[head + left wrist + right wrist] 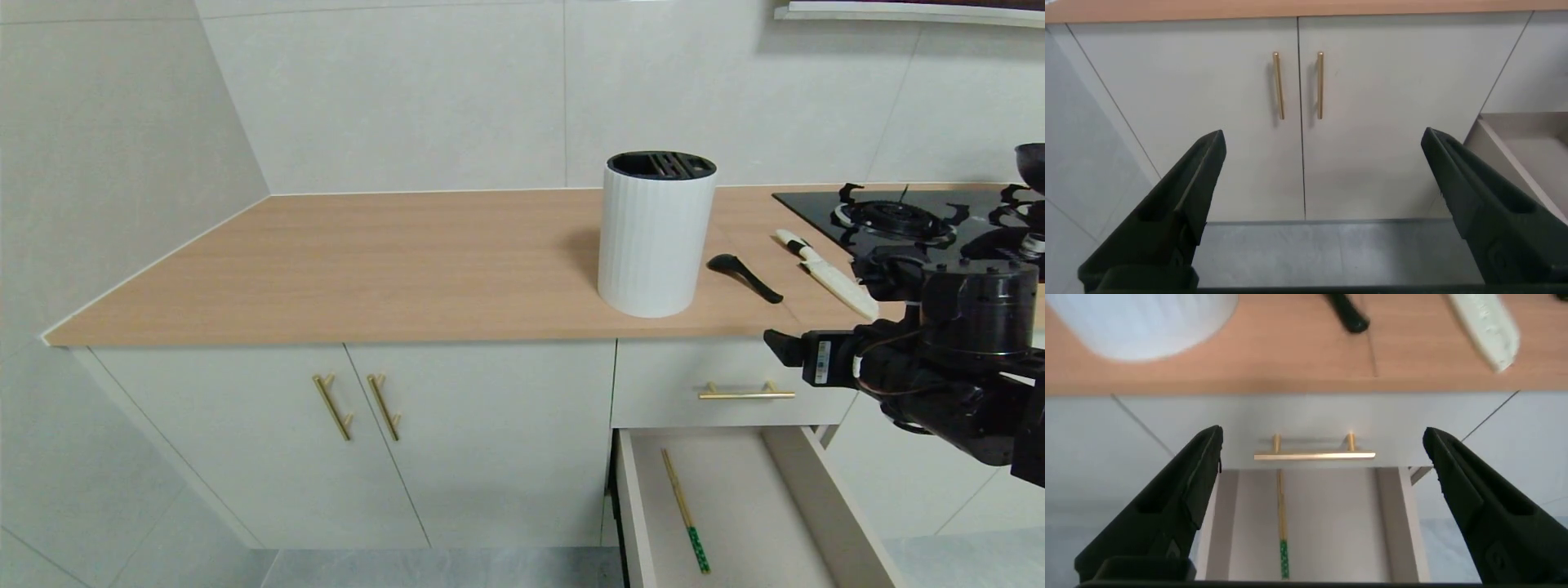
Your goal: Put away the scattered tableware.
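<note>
Right gripper (1323, 449) (jaws wide) hangs before the open drawer (739, 498); black spoon (743, 276) lies on the bench (367, 261) near the knife (826, 273), so it should come down square across the handle's middle.

Wooden table (367, 261) runs along a pale tiled wall (392, 90). A black gas hob (898, 219) is set into its right end. Below, two white cabinet doors (245, 441) stand shut, side by side, each bearing a gold handle (333, 407). Grey floor (441, 567) lies beneath.
</note>
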Robot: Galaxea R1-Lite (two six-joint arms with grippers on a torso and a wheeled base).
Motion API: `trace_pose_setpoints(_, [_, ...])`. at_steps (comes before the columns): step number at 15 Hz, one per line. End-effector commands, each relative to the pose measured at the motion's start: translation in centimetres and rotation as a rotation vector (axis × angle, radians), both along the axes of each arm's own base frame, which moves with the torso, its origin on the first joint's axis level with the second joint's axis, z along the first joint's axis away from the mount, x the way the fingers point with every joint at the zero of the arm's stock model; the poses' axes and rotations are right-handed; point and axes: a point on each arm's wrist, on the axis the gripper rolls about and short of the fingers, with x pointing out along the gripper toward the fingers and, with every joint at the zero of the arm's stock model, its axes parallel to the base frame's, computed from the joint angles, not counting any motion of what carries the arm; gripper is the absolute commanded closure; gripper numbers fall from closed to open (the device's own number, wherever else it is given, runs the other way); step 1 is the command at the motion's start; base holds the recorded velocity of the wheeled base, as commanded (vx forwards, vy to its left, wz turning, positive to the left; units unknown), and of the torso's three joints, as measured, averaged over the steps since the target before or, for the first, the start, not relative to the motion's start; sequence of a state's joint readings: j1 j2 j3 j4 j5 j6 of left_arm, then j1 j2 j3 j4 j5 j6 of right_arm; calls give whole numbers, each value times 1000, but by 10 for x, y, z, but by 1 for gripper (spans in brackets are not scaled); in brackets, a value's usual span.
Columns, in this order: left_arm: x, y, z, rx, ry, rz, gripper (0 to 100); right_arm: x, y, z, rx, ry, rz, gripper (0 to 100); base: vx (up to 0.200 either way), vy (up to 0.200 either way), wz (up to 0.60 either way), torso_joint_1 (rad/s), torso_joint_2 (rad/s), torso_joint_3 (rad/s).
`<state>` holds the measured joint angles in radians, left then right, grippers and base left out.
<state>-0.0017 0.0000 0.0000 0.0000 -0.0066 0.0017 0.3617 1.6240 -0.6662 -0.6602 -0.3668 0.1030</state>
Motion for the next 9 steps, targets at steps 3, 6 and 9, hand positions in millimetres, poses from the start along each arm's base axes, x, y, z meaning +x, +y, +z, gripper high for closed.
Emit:
trace_pose_setpoints(3, [0,0,0,0,0,1,0,9,-3,1,-12,2,24,0,0,0,0,0,0,0])
trace_pose_setpoints(6, [0,0,0,0,0,1,0,34,-11,26,-6,12,74,0,0,0,0,0,0,0])
trace_pose_setpoints(9, [0,0,0,0,0,1,0,52,-20,51,18,56,129,0,0,0,0,0,0,0])
